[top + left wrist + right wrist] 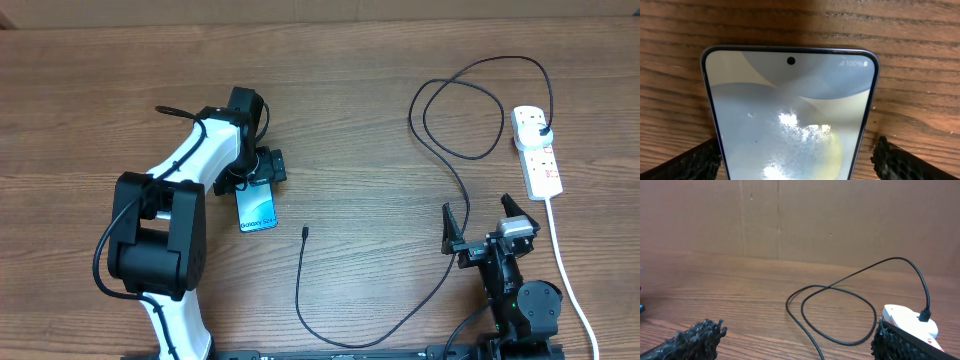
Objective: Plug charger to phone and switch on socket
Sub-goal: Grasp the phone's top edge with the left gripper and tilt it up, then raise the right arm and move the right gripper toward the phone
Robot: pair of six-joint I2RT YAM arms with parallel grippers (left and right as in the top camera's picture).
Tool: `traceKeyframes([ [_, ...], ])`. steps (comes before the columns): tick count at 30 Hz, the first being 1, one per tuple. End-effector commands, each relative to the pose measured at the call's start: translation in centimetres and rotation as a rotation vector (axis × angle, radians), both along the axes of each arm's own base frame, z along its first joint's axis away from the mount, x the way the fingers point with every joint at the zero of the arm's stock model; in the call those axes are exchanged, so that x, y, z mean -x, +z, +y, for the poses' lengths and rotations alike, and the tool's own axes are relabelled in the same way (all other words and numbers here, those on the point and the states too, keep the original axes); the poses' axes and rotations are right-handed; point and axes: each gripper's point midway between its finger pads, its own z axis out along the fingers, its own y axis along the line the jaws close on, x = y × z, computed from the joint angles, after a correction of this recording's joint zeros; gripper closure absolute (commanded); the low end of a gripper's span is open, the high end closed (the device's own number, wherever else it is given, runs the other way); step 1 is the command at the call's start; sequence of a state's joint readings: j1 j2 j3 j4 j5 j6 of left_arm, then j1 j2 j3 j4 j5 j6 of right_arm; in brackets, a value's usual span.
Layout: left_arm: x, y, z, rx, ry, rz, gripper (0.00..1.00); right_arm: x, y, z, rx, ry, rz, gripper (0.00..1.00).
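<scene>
My left gripper (255, 183) hangs over the phone (258, 210), which lies flat around 8 o'clock from the middle of the table (100, 60). My pads (685, 162) are apart, straddling its long sides, not pinching. I reckon the job now is pinning it, so close gently on the frame, off the screen, and it can't skid. The charger (299, 285) has its connector tip (305, 232) loose at 4 o'clock from the phone. Down at 5 o'clock my right gripper (483, 218) stands wide and empty. The socket (540, 160) is at 2 o'clock, plug (540, 130) already in.
</scene>
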State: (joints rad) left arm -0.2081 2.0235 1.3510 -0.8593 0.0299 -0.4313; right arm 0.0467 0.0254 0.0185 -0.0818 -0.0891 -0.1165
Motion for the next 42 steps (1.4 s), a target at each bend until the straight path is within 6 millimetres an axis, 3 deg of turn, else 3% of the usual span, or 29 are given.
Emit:
traceKeyframes([
  [1, 1.9, -2.4, -0.4, 0.028, -0.019, 0.068, 0.0, -0.1, -0.4, 0.1, 0.005, 0.004, 0.006, 0.0],
  [13, 1.8, -2.6, -0.4, 0.026, -0.019, 0.057, 0.0, -0.1, -0.4, 0.1, 0.009, 0.001, 0.004, 0.0],
  [16, 1.9, -2.7, -0.3, 0.026, -0.019, 0.06, 0.0, -0.1, 1.2, -0.3, 0.056, -0.017, -0.07, 0.0],
  [21, 2.0, -2.9, -0.3, 0.027, -0.019, 0.06, 0.0, 0.5, 0.9, 2.5, 0.025, 0.148, -0.054, 0.0],
  [25, 1.9, -2.9, -0.4, 0.03, -0.019, 0.058, 0.02, 1.9, 1.0, 5.8, 0.024, 0.357, -0.063, 0.0],
  [29, 1.9, -2.9, -0.4, 0.031, -0.019, 0.056, 0.05, 2.3, 1.1, 6.4, -0.001, 0.4, -0.058, 0.0],
  [33, 1.9, -2.9, -0.4, 0.031, -0.019, 0.057, 0.08, 2.3, 1.4, 6.3, -0.162, 0.391, 0.003, 0.0],
  [37, 1.9, -2.9, -0.4, 0.031, -0.019, 0.056, 0.11, 2.6, 4.0, 5.6, -0.217, 0.342, 0.027, 0.0],
  [42, 1.9, -2.9, -0.4, 0.031, -0.019, 0.056, 0.13, 3.4, 9.4, 4.8, -0.223, 0.286, 0.085, 0.0],
])
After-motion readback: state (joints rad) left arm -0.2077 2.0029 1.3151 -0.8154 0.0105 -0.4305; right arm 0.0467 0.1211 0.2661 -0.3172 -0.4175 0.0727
